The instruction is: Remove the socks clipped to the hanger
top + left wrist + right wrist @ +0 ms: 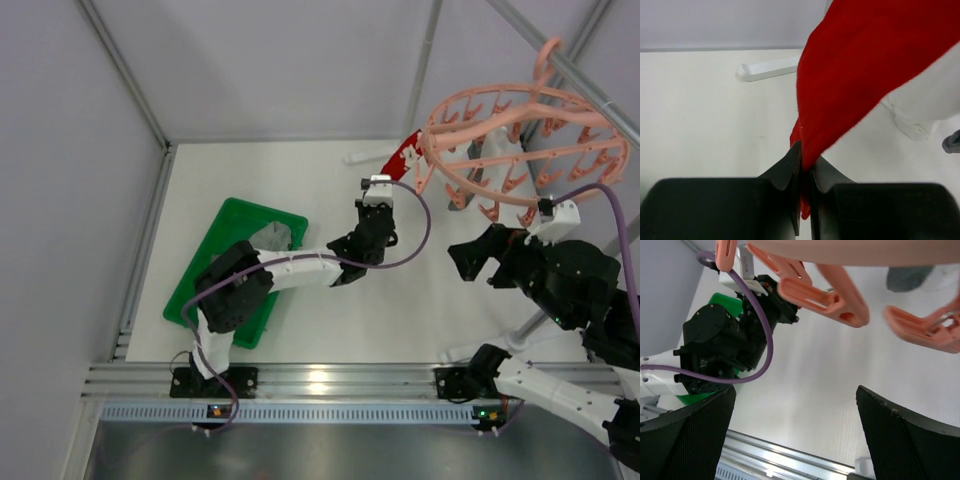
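Observation:
A bright red sock hangs slanting from the upper right, and my left gripper is shut on its lower tip. From above, that red sock hangs at the left rim of the salmon-pink hanger, with the left gripper just below it. Grey socks dangle under the hanger's ring. My right gripper hovers open below the hanger's near side. Its wrist view shows pink clips, a grey sock and nothing between the fingers.
A green tray lies at the left with a grey sock in it. A white stand foot lies on the table behind the red sock. The hanger hangs from a metal pole at the right.

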`<state>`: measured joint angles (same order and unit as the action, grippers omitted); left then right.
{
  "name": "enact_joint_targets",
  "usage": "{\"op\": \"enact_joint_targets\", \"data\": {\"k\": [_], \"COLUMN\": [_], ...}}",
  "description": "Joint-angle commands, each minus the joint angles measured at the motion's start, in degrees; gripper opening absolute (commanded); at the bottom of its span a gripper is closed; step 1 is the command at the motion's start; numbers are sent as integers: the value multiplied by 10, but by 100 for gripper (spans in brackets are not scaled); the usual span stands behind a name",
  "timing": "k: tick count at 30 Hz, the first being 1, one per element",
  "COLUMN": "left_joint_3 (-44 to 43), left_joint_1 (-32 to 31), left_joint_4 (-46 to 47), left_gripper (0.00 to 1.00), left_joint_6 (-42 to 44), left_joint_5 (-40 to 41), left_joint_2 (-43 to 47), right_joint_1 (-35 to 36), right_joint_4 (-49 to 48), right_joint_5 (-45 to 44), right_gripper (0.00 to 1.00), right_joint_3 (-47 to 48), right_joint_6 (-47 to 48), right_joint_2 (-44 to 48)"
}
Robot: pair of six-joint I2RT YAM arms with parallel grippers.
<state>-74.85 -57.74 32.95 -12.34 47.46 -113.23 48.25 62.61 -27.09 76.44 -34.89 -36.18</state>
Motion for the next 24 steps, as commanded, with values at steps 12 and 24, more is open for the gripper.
{"op": "enact_joint_targets", "data": {"k": [12,24], "left_joint_3": [88,100], "left_joint_1": [-182,-279], "left_joint_4": [19,19], "left_gripper": [15,12], "left_joint_6": [118,184], "left_joint_5": [199,376], "left_joint_2": [103,75], "right_joint_1": [4,4], "right_joint_4": [-155,-198], "right_joint_5": [252,230], "right_gripper": [99,99], "right_joint_3": [39,70], "right_joint_6": [59,52], "right_joint_2": [-20,-85]}}
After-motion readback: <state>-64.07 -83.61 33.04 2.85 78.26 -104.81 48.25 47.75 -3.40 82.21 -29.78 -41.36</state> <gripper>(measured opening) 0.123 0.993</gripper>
